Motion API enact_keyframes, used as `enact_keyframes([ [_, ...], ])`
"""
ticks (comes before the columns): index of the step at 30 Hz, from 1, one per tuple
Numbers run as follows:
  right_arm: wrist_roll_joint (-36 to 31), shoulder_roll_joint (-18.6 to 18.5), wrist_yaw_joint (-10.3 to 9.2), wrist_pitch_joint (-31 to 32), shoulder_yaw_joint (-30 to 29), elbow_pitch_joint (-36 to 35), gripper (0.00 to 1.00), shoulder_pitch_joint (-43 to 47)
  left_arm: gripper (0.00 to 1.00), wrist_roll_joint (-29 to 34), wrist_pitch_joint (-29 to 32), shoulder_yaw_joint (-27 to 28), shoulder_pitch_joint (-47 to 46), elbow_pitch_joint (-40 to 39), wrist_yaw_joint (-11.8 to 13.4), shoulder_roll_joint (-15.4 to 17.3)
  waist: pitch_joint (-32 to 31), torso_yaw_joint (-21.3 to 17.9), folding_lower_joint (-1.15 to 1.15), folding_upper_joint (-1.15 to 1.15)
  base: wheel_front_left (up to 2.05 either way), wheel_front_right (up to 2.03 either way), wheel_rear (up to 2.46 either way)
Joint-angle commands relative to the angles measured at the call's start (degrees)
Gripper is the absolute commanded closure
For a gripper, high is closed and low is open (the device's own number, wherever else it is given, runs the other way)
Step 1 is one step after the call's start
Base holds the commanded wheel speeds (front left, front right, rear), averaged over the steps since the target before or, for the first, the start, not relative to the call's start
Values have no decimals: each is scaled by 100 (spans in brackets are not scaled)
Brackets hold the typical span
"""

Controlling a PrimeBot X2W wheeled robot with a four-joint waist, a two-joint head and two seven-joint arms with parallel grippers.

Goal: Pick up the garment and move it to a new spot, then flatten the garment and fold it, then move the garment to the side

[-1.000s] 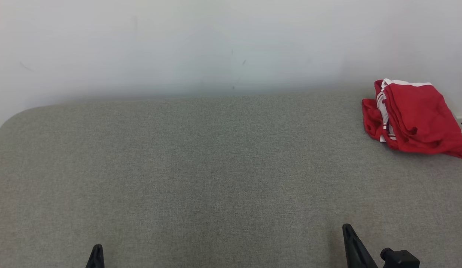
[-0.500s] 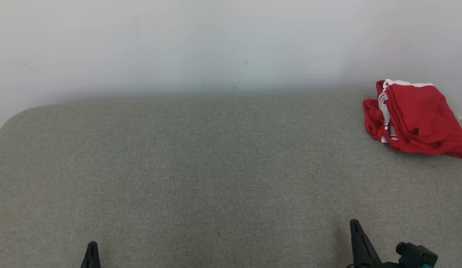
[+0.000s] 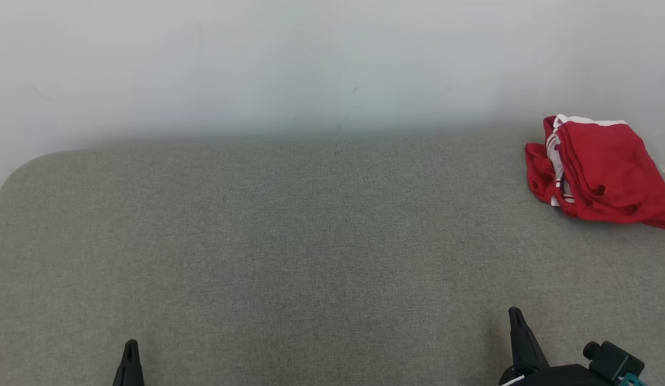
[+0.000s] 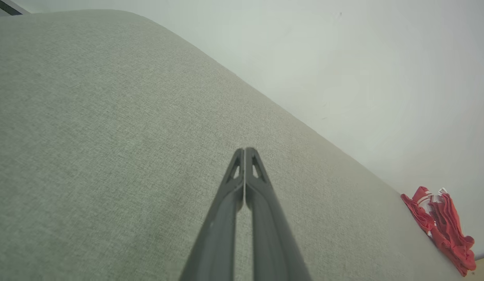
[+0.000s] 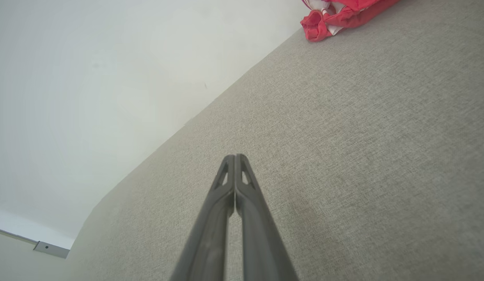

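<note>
Right hand [image 3: 516, 313] advanced, closed in wrist view

The grey cushioned surface [image 3: 311, 241] lies flat and open from the left gripper [image 3: 131, 346] and the right gripper [image 3: 516, 313] at its near edge up to the white wall [image 3: 311, 64], which rises along the far edge and blocks any reach beyond it. The red garment [image 3: 600, 171] sits bunched in the far right corner, close to the wall and well apart from both grippers. The whole middle and left of the surface give room to pass.
</note>
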Motion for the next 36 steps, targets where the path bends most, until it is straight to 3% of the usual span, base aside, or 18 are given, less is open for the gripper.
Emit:
enact_keyframes([
  [1,335,15,-3,80,-34,-95,100,-155,100,-342,74,25,-167,-38,2,10,0,5,0,0,0,0,0],
  [36,2708,39,-6,686,-204,-157,100,-415,100,-2759,689,51,-551,110,6,-1,3,64,0,0,0,0,0],
])
